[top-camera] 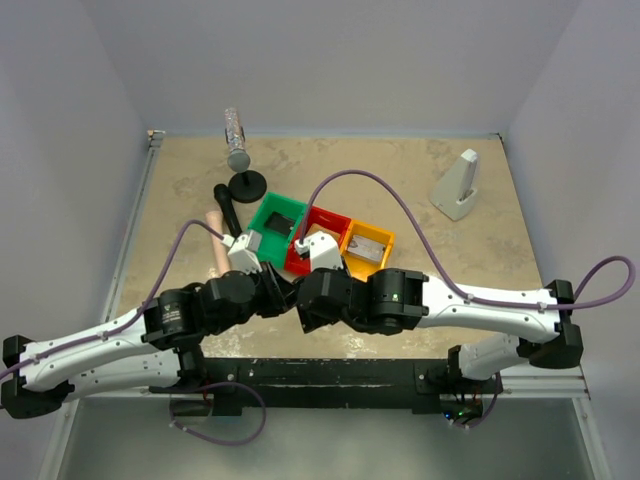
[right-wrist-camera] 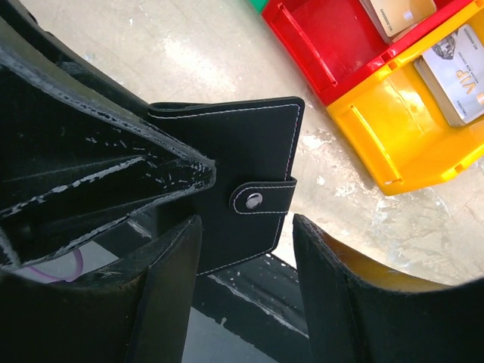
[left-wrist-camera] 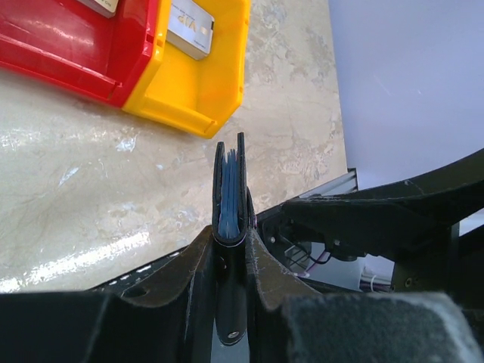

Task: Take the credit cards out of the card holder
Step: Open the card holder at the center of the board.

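From above, your arms (top-camera: 480,300) crowded together at the near edge of the bench (top-camera: 460,255), just before the red bin (top-camera: 333,216). The left wrist view showed your left hand (left-wrist-camera: 231,242) clamped on the closed card holder (left-wrist-camera: 231,181), near the yellow bin (left-wrist-camera: 200,83); the right wrist view showed your right hand (right-wrist-camera: 248,234) open, fingers (right-wrist-camera: 340,287) flanking the snap strap (right-wrist-camera: 261,198).

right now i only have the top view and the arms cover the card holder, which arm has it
Observer: The left pincer is clamped on the card holder, which stands on edge between its tips.
Operator: is it open or shut
Observer: Shut. The right wrist view shows the snap strap fastened across its black cover.
Operator: and the right arm
Observer: The right pincer is open around the strap edge and is not visibly touching it.
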You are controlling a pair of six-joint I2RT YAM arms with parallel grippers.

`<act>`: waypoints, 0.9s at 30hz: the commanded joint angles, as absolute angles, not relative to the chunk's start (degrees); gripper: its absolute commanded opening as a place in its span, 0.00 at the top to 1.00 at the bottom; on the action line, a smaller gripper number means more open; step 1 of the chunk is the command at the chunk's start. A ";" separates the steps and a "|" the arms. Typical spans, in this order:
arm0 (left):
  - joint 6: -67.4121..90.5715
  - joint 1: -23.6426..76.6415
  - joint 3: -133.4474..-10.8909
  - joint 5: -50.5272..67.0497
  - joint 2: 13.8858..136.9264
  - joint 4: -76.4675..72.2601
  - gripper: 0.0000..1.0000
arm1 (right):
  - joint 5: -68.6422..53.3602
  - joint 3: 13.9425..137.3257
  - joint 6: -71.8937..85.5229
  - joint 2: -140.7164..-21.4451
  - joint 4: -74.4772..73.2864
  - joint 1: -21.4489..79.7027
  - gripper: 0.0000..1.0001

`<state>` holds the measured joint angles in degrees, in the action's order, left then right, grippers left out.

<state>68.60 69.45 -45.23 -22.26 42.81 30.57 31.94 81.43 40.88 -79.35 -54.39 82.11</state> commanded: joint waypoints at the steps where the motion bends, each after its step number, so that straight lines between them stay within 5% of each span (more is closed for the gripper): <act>1: 70.93 69.70 -46.49 -20.31 41.48 26.37 1.00 | 32.87 84.46 41.66 -79.98 -54.92 82.00 0.46; 27: 70.40 69.79 -45.53 -16.35 40.96 21.36 1.00 | 36.83 90.00 43.59 -89.65 -65.92 79.98 0.61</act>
